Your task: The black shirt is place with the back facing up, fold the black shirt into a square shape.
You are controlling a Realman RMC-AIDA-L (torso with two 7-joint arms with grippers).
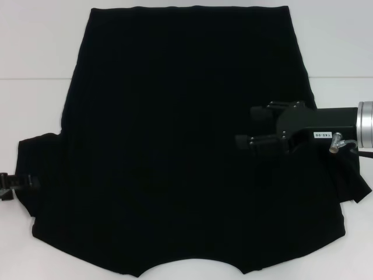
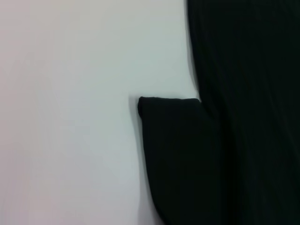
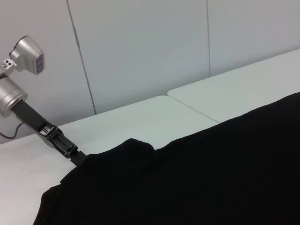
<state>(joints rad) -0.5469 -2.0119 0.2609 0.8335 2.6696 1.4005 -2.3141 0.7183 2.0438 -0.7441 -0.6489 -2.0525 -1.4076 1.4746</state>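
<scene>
Right tool (image 1: 247, 125) hovers released over the black shirt (image 1: 175, 146); left tool (image 1: 6, 185) at sleeve edge, grip state unclear. Risk: uneven lift bunches fabric, skewing the fold.

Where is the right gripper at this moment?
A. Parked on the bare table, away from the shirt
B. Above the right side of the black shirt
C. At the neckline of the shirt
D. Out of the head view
B: in the head view the right gripper hangs over the right part of the black shirt, its fingers apart and pointing inward.
</scene>
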